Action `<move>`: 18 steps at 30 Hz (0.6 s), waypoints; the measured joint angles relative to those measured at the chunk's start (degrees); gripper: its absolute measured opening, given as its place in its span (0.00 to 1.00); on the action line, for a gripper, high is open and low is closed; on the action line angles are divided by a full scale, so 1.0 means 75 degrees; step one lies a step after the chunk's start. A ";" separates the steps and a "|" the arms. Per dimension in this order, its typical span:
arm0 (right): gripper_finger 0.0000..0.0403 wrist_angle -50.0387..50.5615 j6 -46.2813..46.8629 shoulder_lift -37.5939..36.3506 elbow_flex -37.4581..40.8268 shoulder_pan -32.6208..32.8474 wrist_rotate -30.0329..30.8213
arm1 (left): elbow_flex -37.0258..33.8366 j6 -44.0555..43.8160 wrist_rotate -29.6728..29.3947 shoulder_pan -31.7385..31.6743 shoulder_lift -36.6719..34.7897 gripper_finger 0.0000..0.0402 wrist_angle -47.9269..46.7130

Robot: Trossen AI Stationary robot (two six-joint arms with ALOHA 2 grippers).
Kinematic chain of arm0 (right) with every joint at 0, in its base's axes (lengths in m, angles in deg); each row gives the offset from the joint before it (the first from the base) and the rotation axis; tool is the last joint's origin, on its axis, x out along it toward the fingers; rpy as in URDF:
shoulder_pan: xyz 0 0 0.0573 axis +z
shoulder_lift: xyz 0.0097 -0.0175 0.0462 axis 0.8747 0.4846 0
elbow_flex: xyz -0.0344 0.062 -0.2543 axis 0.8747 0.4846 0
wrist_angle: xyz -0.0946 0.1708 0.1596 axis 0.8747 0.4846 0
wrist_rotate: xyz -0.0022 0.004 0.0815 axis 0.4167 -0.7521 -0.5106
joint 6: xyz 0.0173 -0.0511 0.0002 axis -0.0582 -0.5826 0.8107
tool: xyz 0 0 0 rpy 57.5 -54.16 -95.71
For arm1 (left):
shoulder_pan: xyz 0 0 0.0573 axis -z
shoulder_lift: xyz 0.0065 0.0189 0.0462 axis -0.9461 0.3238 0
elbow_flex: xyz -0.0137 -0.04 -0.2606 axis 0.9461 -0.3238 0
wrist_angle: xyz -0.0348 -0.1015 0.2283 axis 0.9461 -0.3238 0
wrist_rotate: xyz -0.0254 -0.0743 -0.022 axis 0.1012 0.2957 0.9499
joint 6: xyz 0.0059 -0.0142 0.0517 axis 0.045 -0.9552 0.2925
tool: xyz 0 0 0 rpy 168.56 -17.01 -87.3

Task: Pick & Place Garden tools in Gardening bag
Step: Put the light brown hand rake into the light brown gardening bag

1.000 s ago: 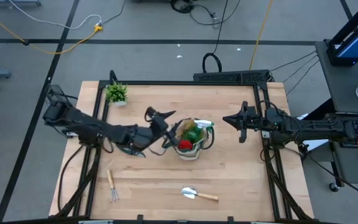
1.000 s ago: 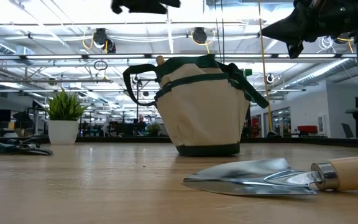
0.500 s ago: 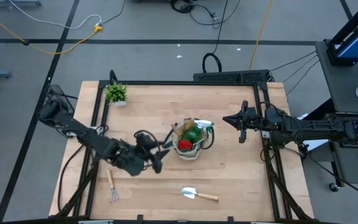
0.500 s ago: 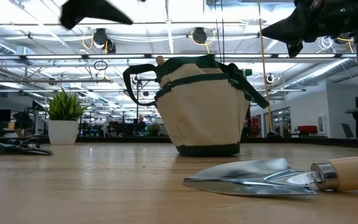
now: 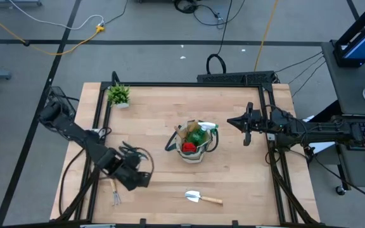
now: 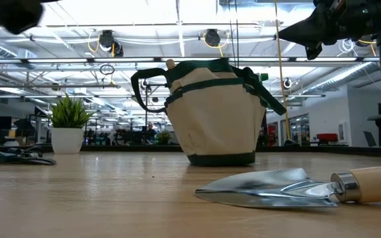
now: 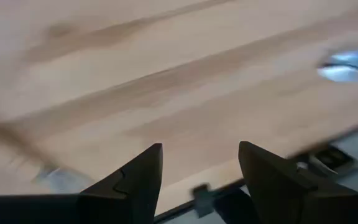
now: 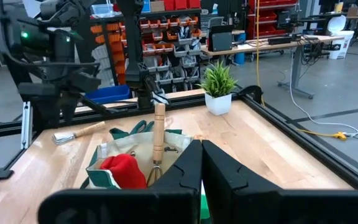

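Note:
The beige gardening bag (image 5: 195, 144) stands mid-table on its base. It holds a green spray bottle (image 5: 198, 134), a red glove (image 8: 123, 171) and a wooden-handled tool (image 8: 159, 134). A small fork (image 5: 114, 190) and a trowel (image 5: 203, 198) lie flat near the table's front edge. My left gripper (image 5: 135, 178) hangs open over bare wood just right of the fork, pointing steeply down, with nothing between its fingers (image 7: 135, 180). My right gripper (image 5: 243, 123) waits shut in the air, right of the bag.
A small potted plant (image 5: 118, 95) stands at the far left corner. A black frame rail (image 5: 100, 120) runs along the table's edges. Bare wood lies between the fork, the trowel (image 6: 276, 188) and the bag (image 6: 210, 112).
My left gripper has swung away from the bag's left side toward the table's near left corner. It has sunk and rolled over to point steeply down beside the fork. Its fingers have stayed open and carry nothing. The bag and the loose tools have not moved.

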 joint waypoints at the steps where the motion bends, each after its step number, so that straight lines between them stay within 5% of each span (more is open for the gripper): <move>1: 0.00 0.0000 0.0000 0.0001 0.0000 0.0000 0.0000 | 0.0000 -0.0341 0.0017 0.0121 0.0000 0.54 -0.0244; 11: 0.00 0.0000 0.0000 0.0000 0.0000 0.0000 -0.0003 | 0.0000 -0.3276 0.0312 0.1275 0.0233 0.54 -0.2216; 18: 0.00 0.0000 -0.0001 -0.0001 0.0000 0.0000 -0.0003 | -0.0012 -0.3361 0.0605 0.1415 0.0737 0.54 -0.2152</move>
